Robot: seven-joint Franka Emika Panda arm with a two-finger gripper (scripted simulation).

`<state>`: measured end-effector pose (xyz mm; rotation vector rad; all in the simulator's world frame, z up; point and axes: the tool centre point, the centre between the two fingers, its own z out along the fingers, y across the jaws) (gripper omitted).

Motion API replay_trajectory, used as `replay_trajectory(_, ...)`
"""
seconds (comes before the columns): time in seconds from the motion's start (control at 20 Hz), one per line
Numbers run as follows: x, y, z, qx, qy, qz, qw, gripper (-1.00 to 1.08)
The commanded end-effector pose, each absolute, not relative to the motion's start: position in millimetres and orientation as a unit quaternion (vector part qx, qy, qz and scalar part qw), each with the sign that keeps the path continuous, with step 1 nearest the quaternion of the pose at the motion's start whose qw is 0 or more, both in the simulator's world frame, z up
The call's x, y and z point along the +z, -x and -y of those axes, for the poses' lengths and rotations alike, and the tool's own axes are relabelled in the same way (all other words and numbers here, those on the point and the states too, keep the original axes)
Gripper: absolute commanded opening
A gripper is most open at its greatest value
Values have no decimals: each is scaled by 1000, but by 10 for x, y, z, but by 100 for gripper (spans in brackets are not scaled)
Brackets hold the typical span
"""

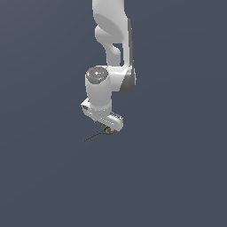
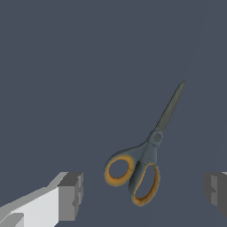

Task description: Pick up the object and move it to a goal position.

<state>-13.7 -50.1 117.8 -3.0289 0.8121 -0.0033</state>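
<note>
The gripper [image 2: 142, 193] is seen in the wrist view spread wide, its two grey fingertips [image 2: 71, 195] set well apart on either side of the scissors [image 2: 148, 153], and nothing is held between them. In the exterior view the gripper [image 1: 107, 128] is carried at the end of the white arm [image 1: 111, 53], directly over the scissors [image 1: 98, 133], whose thin dark blades are seen pointing out toward the exterior view's left while the handles are half hidden under the hand. The scissors are laid flat on the plain dark tabletop [image 1: 177, 177], blades closed together, and the two orange-yellow ring handles are placed between the open fingertips, closer to neither by much. Whether the fingertips are already level with the object cannot be told from these pictures. The scissors are judged to be light and stiff, of hard metal and plastic, so little squeeze should be needed and no give is to be expected. The blades are thin, smooth and tapered, and a hold there would likely slip or let the object swing. A grasp across the handles, or just at the pivot where the body is narrow, is judged the safer choice, since the weight sits nearer that end. Because the object lies so low on the tabletop, a deep descent is probably called for before closing. No goal marker is shown in either view.
</note>
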Motion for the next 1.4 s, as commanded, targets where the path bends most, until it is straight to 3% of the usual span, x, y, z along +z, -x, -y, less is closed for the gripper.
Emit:
replay_trajectory(0.0, 1100, 163, 548, 0, 954, -300, 4, 100)
replay_trajectory(0.7, 714, 323, 821, 1, 863, -505, 3, 100)
replay_trajectory(1.35, 581, 393, 936, 0, 817, -576, 0, 100)
